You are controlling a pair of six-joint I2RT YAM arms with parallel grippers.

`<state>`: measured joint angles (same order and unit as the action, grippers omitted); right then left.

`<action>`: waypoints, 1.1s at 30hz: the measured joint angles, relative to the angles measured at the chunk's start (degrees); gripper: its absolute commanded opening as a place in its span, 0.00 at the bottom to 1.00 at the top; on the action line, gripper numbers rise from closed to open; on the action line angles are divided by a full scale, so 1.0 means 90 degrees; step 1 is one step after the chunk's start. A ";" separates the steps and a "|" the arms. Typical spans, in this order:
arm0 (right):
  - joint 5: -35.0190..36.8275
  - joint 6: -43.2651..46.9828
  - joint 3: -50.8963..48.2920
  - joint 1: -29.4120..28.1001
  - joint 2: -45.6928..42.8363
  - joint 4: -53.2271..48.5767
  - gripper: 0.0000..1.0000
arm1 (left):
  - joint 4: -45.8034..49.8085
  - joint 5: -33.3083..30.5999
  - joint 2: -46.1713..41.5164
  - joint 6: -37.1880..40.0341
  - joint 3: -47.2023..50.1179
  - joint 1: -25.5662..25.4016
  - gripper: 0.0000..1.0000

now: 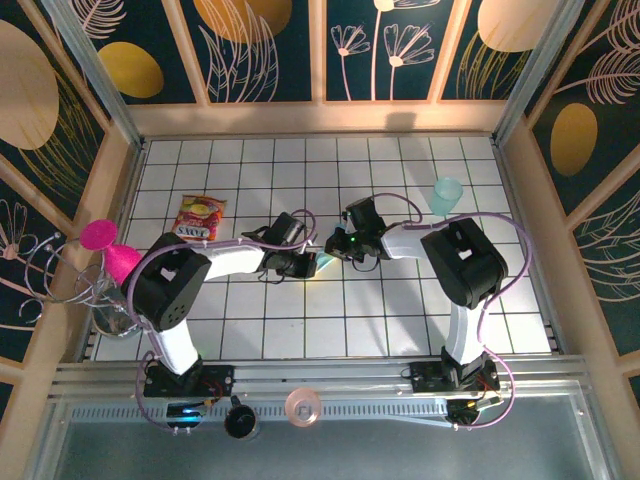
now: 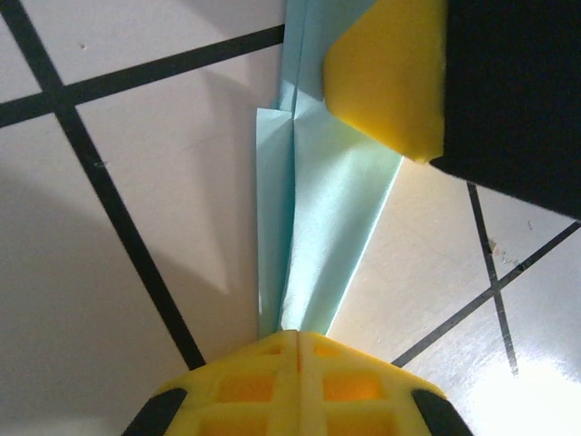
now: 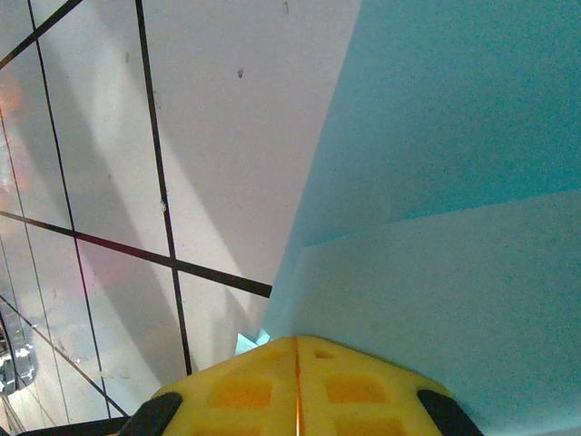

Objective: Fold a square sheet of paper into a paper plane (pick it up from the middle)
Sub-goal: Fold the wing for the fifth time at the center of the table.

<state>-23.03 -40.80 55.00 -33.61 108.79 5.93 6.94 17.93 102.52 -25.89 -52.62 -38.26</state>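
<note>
The light-blue sheet of paper is folded into a narrow, creased paper plane shape and hangs between my two grippers at the middle of the tiled table. In the left wrist view the folded paper runs up from my left gripper, whose yellow fingers are shut on its narrow end. A yellow finger of the right gripper presses on the paper's far end. In the right wrist view the paper is a broad layered surface, and my right gripper is shut on its edge. From above, the left gripper and right gripper almost touch.
A red and yellow snack packet lies at the left back of the table. A translucent teal cup stands at the right back. Wooden walls enclose the table on three sides. A pink object sits inside the left wall.
</note>
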 measured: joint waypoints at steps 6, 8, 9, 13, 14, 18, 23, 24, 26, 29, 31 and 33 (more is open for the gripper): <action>-0.0005 0.0000 0.0002 0.0000 0.0002 0.0000 0.09 | 0.0119 -0.0051 -0.0131 0.0092 0.0107 0.0000 0.00; -0.0005 0.0000 0.0002 0.0000 0.0002 0.0002 0.09 | 0.0153 -0.0056 -0.0160 0.0117 0.0134 0.0000 0.00; -0.0005 0.0000 0.0002 0.0000 0.0002 0.0002 0.09 | 0.0175 -0.0058 -0.0175 0.0131 0.0141 0.0000 0.00; -0.0005 0.0000 0.0002 0.0000 0.0002 0.0000 0.09 | 0.0355 -0.0102 -0.0260 0.0197 0.0182 0.0000 0.00; -0.0005 0.0000 0.0002 0.0000 0.0002 0.0002 0.09 | 0.0401 -0.0121 -0.0277 0.0211 0.0185 0.0000 0.00; -0.0005 -0.0002 0.0002 0.0000 0.0007 0.0002 0.09 | 0.0595 -0.0199 -0.0345 0.0245 0.0199 0.0000 0.00; -0.0007 -0.0002 0.0002 0.0002 0.0007 0.0002 0.09 | 0.0814 -0.0228 -0.0430 0.0272 0.0204 0.0000 0.00; -0.0010 -0.0002 0.0002 0.0005 0.0007 0.0002 0.09 | 0.0901 -0.0245 -0.0459 0.0279 0.0204 0.0000 0.00; -0.0010 -0.0002 0.0002 0.0005 0.0007 0.0005 0.09 | 0.1168 -0.0359 -0.0580 0.0282 0.0204 0.0000 0.00; -0.0015 -0.0002 0.0002 0.0005 0.0007 0.0007 0.09 | 0.1328 -0.0556 -0.0901 0.0260 0.0204 0.0000 0.00; -0.0027 -0.0002 0.0002 0.0010 0.0007 0.0007 0.09 | 0.1260 -0.0600 -0.1149 0.0221 0.0204 0.0000 0.00; -0.0051 -0.0005 0.0002 0.0012 0.0007 0.0015 0.09 | 0.1061 -0.0585 -0.1314 0.0119 0.0199 0.0000 0.00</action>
<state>-23.49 -40.84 55.02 -33.50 108.86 6.07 16.49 12.67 90.70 -24.82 -50.83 -38.26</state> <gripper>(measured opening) 0.091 0.043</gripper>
